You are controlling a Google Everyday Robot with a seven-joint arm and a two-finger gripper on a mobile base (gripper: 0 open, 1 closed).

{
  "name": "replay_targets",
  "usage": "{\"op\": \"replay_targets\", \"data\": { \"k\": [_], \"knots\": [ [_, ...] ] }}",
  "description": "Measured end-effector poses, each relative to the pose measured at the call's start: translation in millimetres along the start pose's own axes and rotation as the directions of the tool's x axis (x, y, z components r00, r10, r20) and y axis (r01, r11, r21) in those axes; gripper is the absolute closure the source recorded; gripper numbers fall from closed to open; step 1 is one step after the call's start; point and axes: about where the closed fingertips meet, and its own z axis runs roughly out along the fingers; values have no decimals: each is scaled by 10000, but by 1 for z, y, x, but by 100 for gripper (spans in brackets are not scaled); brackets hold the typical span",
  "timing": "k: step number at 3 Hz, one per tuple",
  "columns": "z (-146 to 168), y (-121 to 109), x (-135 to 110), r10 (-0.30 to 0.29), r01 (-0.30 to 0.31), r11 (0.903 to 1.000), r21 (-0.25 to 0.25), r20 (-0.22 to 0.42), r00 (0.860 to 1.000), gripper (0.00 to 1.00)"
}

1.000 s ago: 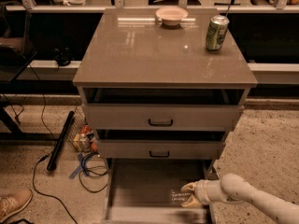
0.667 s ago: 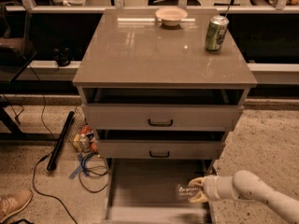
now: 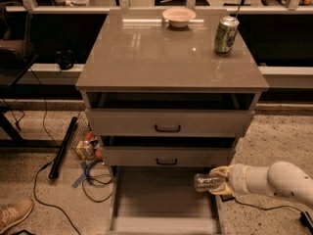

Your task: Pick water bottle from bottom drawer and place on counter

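The water bottle [image 3: 206, 182] is a small clear plastic bottle, held lying sideways with its end pointing left. My gripper [image 3: 220, 182] is shut on it and holds it above the right side of the bottom drawer [image 3: 164, 199], which is pulled out as a shallow grey tray below the two black-handled drawers. My white arm reaches in from the lower right. The counter [image 3: 166, 53] is the glossy grey-brown top of the cabinet, well above the gripper.
A green soda can [image 3: 226, 35] stands at the counter's back right and a pale bowl [image 3: 179, 16] at the back middle. Cables, a black bar [image 3: 62, 148] and small items lie on the floor left of the cabinet. A shoe [image 3: 14, 215] is at lower left.
The gripper has lifted the water bottle up out of the bottom drawer and a little to the right; before, it was down at the tray's floor.
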Motion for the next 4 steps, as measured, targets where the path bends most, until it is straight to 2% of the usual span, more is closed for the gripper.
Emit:
{"op": "replay_targets", "data": {
  "k": [1,2,3,4],
  "knots": [
    [-17,-15,-10,-306,309,9994,180,-193,9993,100],
    [-17,-15,-10,-306,309,9994,180,-193,9993,100],
    [-34,-29,-15,-328,319,9991,286,311,9990,100],
    [-85,-65,-37,-782,720,9952,664,959,9923,100]
  ]
}}
